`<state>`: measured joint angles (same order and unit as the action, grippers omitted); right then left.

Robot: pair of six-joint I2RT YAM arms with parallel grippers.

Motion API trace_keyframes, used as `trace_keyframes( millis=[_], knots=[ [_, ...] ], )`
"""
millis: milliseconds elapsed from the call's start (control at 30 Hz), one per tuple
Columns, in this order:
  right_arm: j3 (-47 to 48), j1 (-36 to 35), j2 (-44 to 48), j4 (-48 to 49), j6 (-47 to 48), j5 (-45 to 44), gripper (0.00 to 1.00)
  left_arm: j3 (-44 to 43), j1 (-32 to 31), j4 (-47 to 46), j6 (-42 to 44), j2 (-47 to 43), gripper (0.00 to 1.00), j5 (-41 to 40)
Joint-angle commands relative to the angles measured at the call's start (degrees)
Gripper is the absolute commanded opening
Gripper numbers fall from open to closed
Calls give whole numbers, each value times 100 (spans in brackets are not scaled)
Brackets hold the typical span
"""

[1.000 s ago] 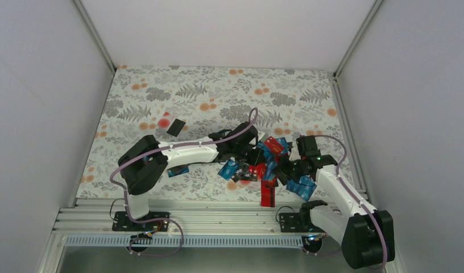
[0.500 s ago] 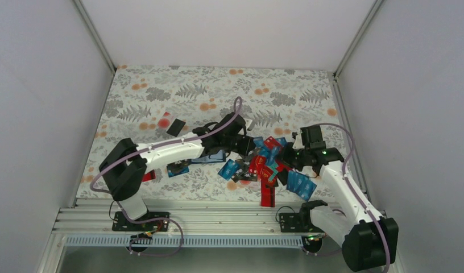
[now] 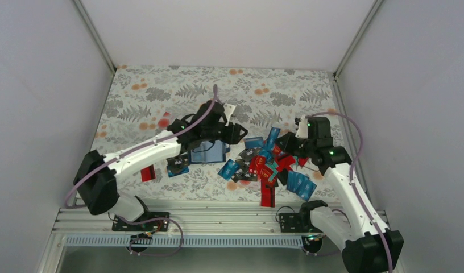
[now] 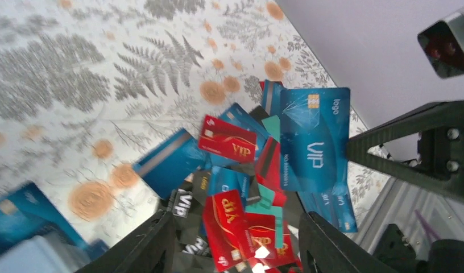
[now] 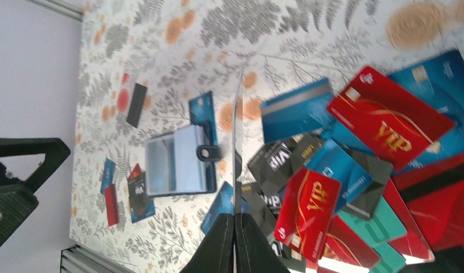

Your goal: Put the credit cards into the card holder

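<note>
The credit cards (image 3: 262, 166) lie in a loose heap of blue, red, black and teal right of centre, also seen in the left wrist view (image 4: 241, 187). The card holder (image 3: 209, 152) lies open on the cloth left of the heap, pale blue inside (image 5: 178, 160). My left gripper (image 3: 232, 133) hangs open above the holder's far right corner; its fingers (image 4: 147, 244) hold nothing. My right gripper (image 3: 288, 142) hovers over the heap's far side, shut (image 5: 236, 219) on one blue card (image 4: 314, 142), seen edge-on in the right wrist view.
Stray cards lie left of the holder: a black one (image 3: 175, 127), a red one (image 3: 148, 172) and a small cluster (image 3: 178, 165). A red card (image 3: 268, 196) sits by the table's front edge. White walls close in three sides.
My left gripper has opened and drawn back from the heap toward the far left, leaving the card holder uncovered. My right gripper has lifted and moved back with the blue card.
</note>
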<state>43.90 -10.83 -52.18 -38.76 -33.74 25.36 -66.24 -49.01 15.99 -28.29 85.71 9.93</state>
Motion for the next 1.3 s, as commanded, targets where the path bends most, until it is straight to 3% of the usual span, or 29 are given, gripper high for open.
trace_keyframes(
  millis=[0, 100, 533, 767, 1267],
  knots=[
    [340, -5, 185, 528, 297, 213, 4, 131, 328, -112, 406, -412, 59, 464],
    [481, 0, 217, 806, 432, 430, 4, 100, 529, -156, 605, -614, 63, 762],
    [1278, -5, 26, 1858, 1127, 2149, 4, 56, 1495, -803, 1241, -1435, 60, 2922],
    [1530, 1, -154, 2709, 882, 3446, 4, -201, 1749, -1140, 1295, -1590, 59, 4052],
    [1704, -121, -454, 3435, 582, 4518, 4, -393, 1750, -2389, 468, -1054, 52, 5016]
  ],
)
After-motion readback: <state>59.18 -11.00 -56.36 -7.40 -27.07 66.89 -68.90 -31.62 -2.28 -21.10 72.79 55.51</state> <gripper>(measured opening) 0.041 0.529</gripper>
